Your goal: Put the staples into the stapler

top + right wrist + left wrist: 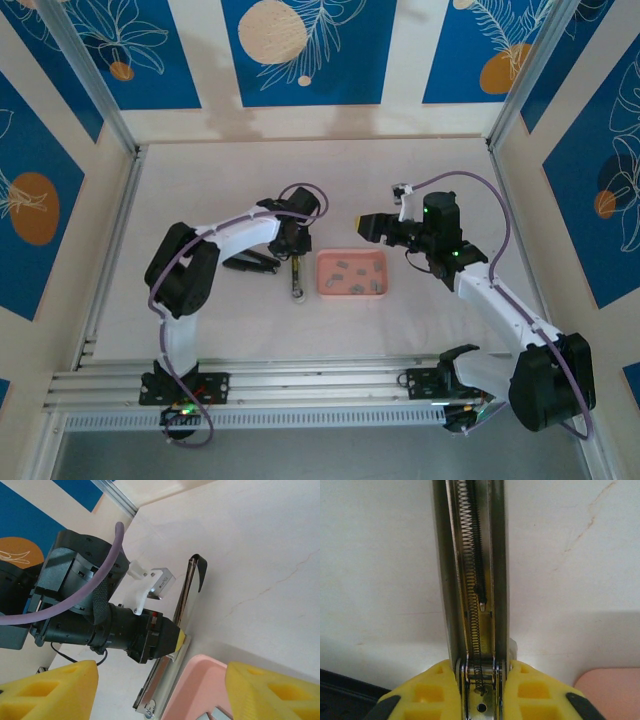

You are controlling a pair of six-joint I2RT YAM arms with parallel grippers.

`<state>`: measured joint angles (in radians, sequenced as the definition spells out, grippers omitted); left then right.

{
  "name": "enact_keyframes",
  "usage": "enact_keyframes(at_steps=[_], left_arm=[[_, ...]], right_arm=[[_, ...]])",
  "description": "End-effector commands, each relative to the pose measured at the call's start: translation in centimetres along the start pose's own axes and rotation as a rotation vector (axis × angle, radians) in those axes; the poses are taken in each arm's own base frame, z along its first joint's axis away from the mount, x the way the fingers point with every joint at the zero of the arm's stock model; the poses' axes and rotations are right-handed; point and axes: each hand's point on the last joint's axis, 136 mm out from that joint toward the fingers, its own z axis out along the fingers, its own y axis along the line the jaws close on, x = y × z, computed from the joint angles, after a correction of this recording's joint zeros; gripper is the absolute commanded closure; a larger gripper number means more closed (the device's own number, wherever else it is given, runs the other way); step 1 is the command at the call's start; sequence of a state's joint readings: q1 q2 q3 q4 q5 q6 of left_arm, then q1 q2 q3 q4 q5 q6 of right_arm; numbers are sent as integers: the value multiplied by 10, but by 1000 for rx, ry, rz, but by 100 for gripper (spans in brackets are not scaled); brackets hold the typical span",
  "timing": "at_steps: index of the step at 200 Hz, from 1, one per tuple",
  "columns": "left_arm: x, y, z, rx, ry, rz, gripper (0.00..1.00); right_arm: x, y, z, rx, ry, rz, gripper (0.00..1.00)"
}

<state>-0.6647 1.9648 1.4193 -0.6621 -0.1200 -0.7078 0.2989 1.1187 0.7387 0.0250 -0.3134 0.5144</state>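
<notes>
stapler (297, 279) sitting just left of pink tray (324, 287), left gripper (480, 680) clamping its open channel (476, 555); staples (352, 272) lying in tray; right gripper (370, 226) hovering open-jawed by its far edge. advising: pinching one strip squarely, holding channel level.

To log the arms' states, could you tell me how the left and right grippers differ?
The left gripper is shut on the stapler; the right gripper is open and holds nothing. The left gripper sits low at the table; the right gripper hangs above it near the tray. Both have yellow fingers.
</notes>
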Motion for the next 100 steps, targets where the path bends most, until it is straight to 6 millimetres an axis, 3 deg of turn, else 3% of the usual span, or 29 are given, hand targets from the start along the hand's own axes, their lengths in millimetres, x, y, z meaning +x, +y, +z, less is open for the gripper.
enact_keyframes(at_steps=[1, 51, 100], left_arm=[[-7, 1, -10, -41, -26, 47, 76], [-12, -1, -28, -12, -70, 68, 61], [-24, 3, -85, 137, -192, 29, 55]], right_arm=[[-8, 5, 0, -13, -13, -26, 32], [-6, 11, 6, -16, 36, -63, 32], [13, 36, 32, 18, 202, -261, 33]])
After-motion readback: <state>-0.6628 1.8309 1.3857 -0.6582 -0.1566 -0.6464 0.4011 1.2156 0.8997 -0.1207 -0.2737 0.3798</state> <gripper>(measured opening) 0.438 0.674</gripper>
